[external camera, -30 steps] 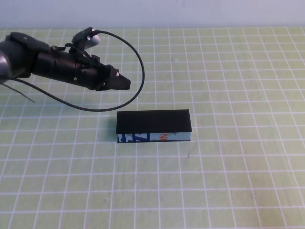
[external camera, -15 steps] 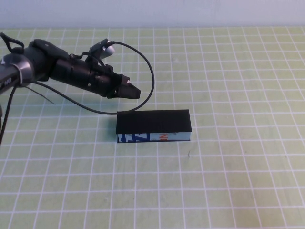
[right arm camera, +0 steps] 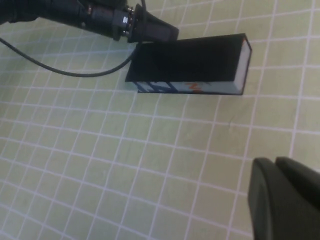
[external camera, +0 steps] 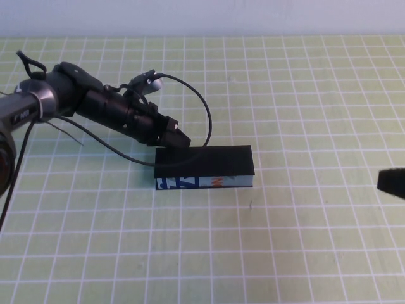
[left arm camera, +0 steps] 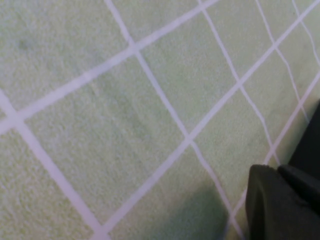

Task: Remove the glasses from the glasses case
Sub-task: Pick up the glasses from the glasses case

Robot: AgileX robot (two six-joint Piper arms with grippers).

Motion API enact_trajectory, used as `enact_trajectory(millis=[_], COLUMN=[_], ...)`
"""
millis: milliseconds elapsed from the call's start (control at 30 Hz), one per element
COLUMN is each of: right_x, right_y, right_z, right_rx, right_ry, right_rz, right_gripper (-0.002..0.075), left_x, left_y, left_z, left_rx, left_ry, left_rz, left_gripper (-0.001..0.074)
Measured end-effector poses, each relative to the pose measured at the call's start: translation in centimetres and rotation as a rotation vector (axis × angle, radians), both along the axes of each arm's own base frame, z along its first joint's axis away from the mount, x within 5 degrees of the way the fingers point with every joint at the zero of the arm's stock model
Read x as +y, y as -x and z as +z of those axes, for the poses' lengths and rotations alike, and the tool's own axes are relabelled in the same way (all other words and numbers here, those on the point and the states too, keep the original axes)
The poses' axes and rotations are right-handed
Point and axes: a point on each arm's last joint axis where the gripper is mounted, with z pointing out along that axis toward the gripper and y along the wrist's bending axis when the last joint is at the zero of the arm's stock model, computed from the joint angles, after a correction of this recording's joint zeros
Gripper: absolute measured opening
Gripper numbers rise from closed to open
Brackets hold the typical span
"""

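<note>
Showing at the right edge, well apart from the box: right gripper (external camera: 392, 182), open or closed hard to tell. Lying closed on the green mat (external camera: 285, 247): glasses case (external camera: 204, 167). Hanging at its far left corner: left gripper (external camera: 179, 140), fingers pinched together, holding nothing.

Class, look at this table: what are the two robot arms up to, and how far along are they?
The left gripper is at the back left corner of the closed glasses case, which lies flat on the green grid mat. The right gripper shows only at the right edge, well clear of the case. The lid is not yet lifted, and no glasses are visible.
</note>
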Motion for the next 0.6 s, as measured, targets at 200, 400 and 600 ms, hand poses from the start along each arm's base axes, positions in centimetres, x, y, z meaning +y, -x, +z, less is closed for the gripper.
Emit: enact_trajectory(millis=[200,400,600], right_x=[3.6,11.1,16.8], right_y=[-5.2,-8.3,-10.1], right_z=[2.2,1.5,-0.5], right_rx=[-0.003,-0.069,-0.259], right_ry=[0.099,0.354,0.592], right_rz=[0.197,0.466,0.730], right_gripper=[-0.0015,-0.0015,0.0001], left_x=[0.0,0.0,0.0], left_y=[0.1,0.1,0.2], left_z=[-0.4,-0.5,-0.5], left_rx=[0.016,0.019,0.026], left_ry=[-0.001,0.000,0.001], left_rz=[-0.009,-0.009,-0.019], left_gripper=[-0.0005,-0.0004,-0.0004])
